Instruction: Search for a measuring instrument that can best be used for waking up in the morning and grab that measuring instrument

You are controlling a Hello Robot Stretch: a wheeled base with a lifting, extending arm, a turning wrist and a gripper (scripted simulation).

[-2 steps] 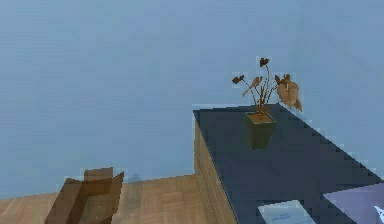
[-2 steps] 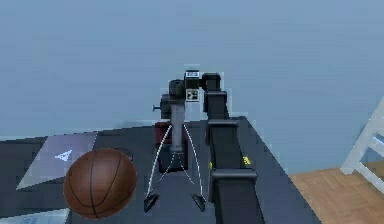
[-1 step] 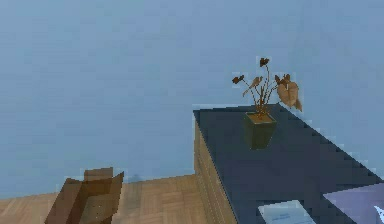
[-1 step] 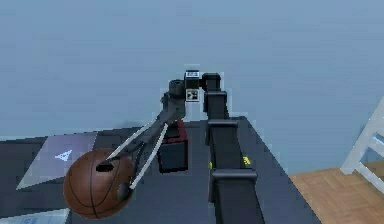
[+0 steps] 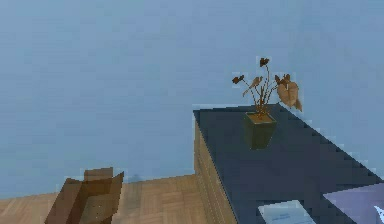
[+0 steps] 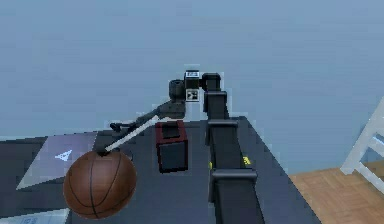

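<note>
Clock-like dark box stands on the dark surface in arm side view, near fingers; cannot tell if they hold anything. Basketball adjacent. Forward view: potted plant, cardboard box.

Soft, even, moderate light; shadows faint.

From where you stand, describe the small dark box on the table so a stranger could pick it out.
In the arm side view, find the dark tabletop under the blue wall. Near its middle, between the brown basketball and the arm's dark bar, stands a small dark box. Its red edging sets it apart from the ball and the flat grey sheet.
</note>
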